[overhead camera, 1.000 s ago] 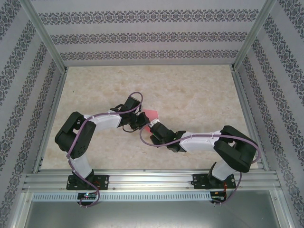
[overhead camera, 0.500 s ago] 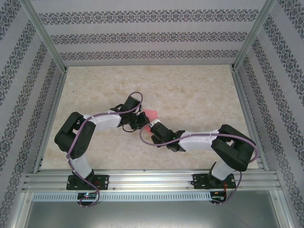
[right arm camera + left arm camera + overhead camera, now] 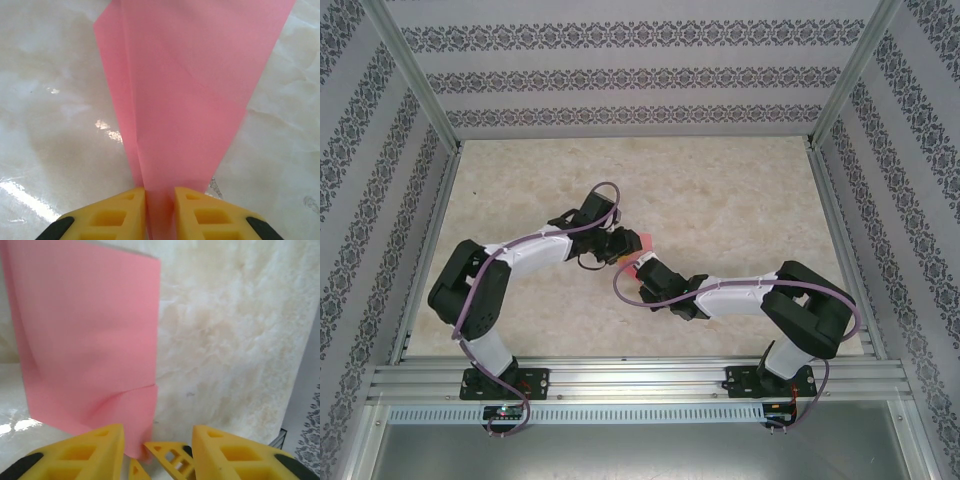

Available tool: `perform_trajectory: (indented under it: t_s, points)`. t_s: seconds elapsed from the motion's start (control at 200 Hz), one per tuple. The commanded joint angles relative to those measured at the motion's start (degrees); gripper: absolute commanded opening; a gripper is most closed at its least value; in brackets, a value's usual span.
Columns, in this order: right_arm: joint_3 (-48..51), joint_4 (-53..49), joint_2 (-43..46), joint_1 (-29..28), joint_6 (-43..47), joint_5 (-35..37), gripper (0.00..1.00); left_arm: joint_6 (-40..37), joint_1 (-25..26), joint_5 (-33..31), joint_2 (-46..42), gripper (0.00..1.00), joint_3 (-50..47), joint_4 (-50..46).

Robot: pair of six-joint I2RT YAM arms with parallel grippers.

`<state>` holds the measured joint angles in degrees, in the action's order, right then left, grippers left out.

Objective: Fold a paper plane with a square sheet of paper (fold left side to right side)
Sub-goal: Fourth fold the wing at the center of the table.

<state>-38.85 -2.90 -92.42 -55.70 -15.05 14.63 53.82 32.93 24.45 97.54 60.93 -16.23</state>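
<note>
The pink sheet of paper [image 3: 642, 243] sits near the middle of the marbled table [image 3: 740, 190], where the two arms meet; it is already creased into a tapered shape, wide at one end and narrowing to a slim tail, with layers overlapping along a long fold. The right gripper [image 3: 160, 196] comes at it from the near right; its yellow fingers are drawn in on that narrow tail, with the paper between them and a small gap still closing, so it is not yet firmly held. The left gripper [image 3: 157, 432] reaches in from the left; its jaws stand partly apart, and a lower corner of the sheet hangs by one finger without being clamped, so it grips nothing. Whether the wide end rests on the table or floats just above it I cannot tell.

On handling, my judgement is this: the paper is very light and limp, so it will likely sag or curl away from a single pinch and slide easily on the glossy surface; it could tear or take stray creases if pulled between two grips; the doubled layers along the fold should be stiffer than a loose single flap. The best hold is probably at an edge or corner close to a crease; one gripper would anchor the tail while the other takes the free left edge and carries it over to the right.
</note>
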Motion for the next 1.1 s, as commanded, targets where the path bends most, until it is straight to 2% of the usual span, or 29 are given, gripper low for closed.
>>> perform_trajectory:
  t_s: [0.0,0.285,0.654,1.099]
  points:
    - [0.44,0.85,-0.83,0.68,-0.07,-1.00,0.21,-2.88,-2.10,-1.53,-4.02,0.45,1.80,-4.34]
    - [1.64,2.45,0.54,2.45,-0.55,-3.31,0.18,-2.83,-5.07,-2.39,-7.81,0.49,-3.58,-3.96]
    - [4.61,6.06,3.78,7.22,-1.73,-10.31,0.16,0.86,-2.88,-0.01,-7.26,0.32,-13.22,4.75]
    - [6.06,8.23,4.98,9.31,-2.53,-13.30,0.13,2.51,0.54,0.60,-0.18,0.29,-8.52,7.78]
